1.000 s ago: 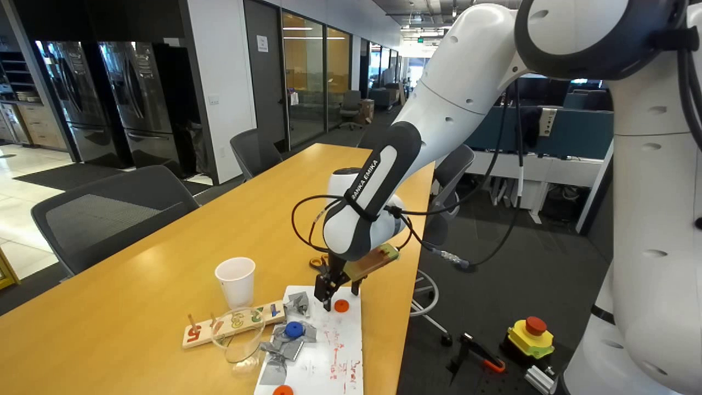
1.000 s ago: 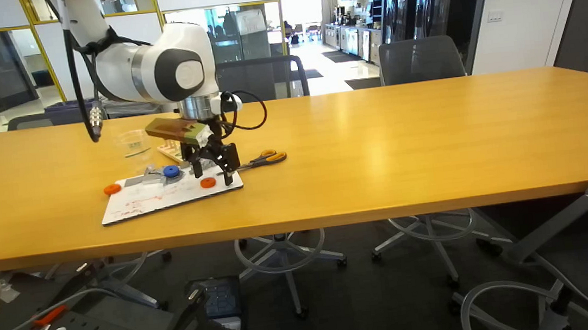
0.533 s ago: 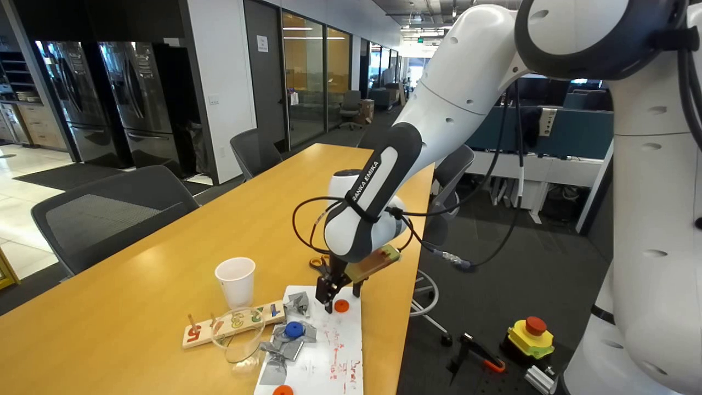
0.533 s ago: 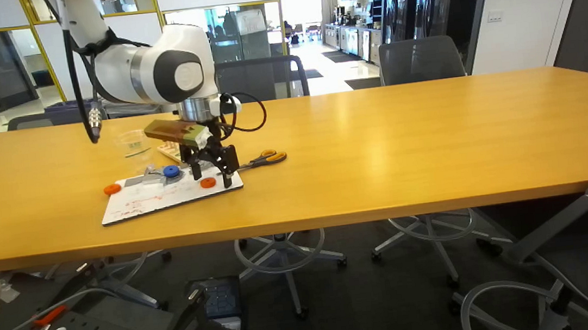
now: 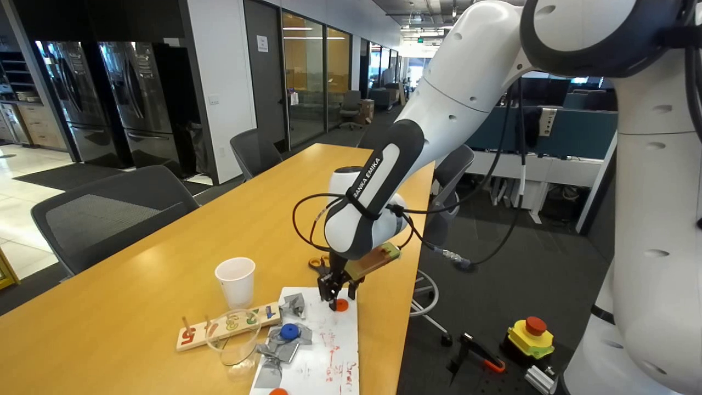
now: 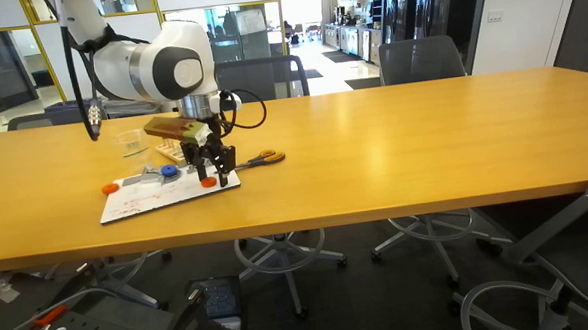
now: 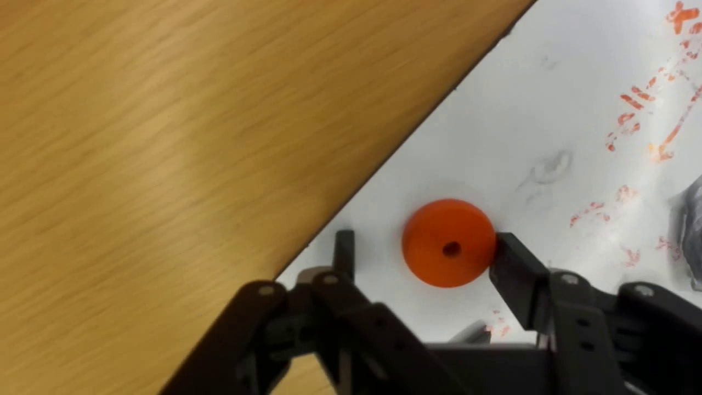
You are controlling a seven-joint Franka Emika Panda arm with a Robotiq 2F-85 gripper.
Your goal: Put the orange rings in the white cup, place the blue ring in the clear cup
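An orange ring (image 7: 433,230) lies flat on the whiteboard (image 5: 334,351). Around it stands my gripper (image 7: 421,242), partly closed, fingers low at the board. The right-hand finger (image 7: 521,274) in the wrist view seems to touch the ring's edge; a gap separates the left-hand finger (image 7: 344,252) from it. Another orange ring (image 6: 110,188) is at the board's far end. The blue ring (image 5: 289,331) rests on grey tape on the board. Behind the numbered strip is the white cup (image 5: 237,282), seen in one exterior view only. The clear cup (image 5: 233,354) stands beside the board, in both exterior views.
A wooden strip with numbers and pegs (image 5: 230,325) lies between the cups and the board. Scissors (image 6: 268,158) with orange handles lie by the board's end, close to the gripper. Crumpled grey tape (image 5: 293,305) sticks up from the board. The table edge runs near the board.
My gripper's fingers have come closer together around the orange ring. The board, with the blue ring, wooden strip and clear cup, has slid slightly left in both exterior views.
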